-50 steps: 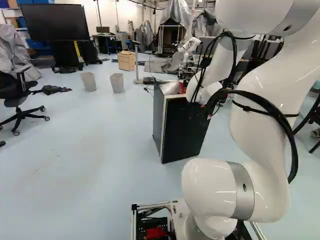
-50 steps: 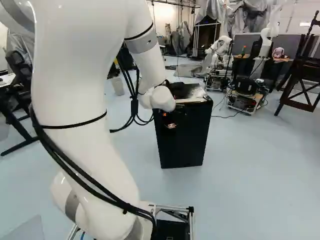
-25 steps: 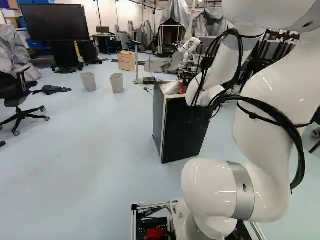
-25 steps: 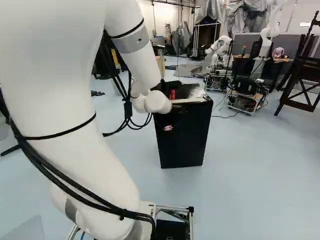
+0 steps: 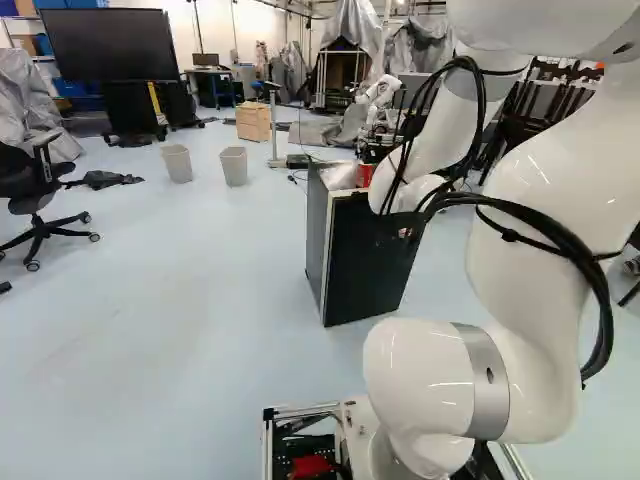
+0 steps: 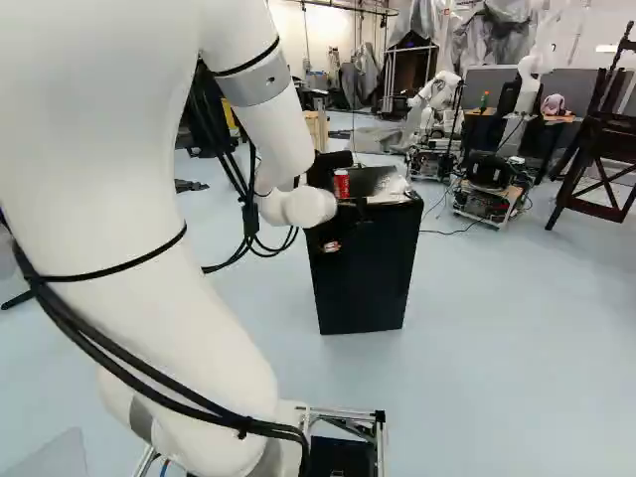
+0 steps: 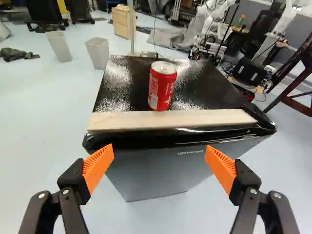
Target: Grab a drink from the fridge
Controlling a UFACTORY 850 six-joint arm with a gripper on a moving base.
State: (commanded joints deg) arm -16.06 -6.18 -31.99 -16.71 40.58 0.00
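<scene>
One red can [image 7: 162, 85] to log: spotting it upright on top of the black fridge [image 7: 156, 175], near the middle of the front edge, just behind a wooden strip [image 7: 170, 119]. Noting the claw [image 6: 273, 124] a little higher than a second ago, but no shift of the base [image 6: 341, 455]. Getting a clearer sight of the can now, with less arm across it; finding no sign of any move in the can itself. Reading this as lining up, before any grasp.

Keeping the claw [image 7: 160, 158] open and empty, orange pads [image 7: 98, 165] wide apart, near the front edge. Probably needing a rise, then an advance over the strip; risking a snag on the wood.

Losing the claw's outline against the dark fridge front in both base views. Being unable to tell whether can and strip are touching. Seeing nothing of the fridge's inside.
</scene>
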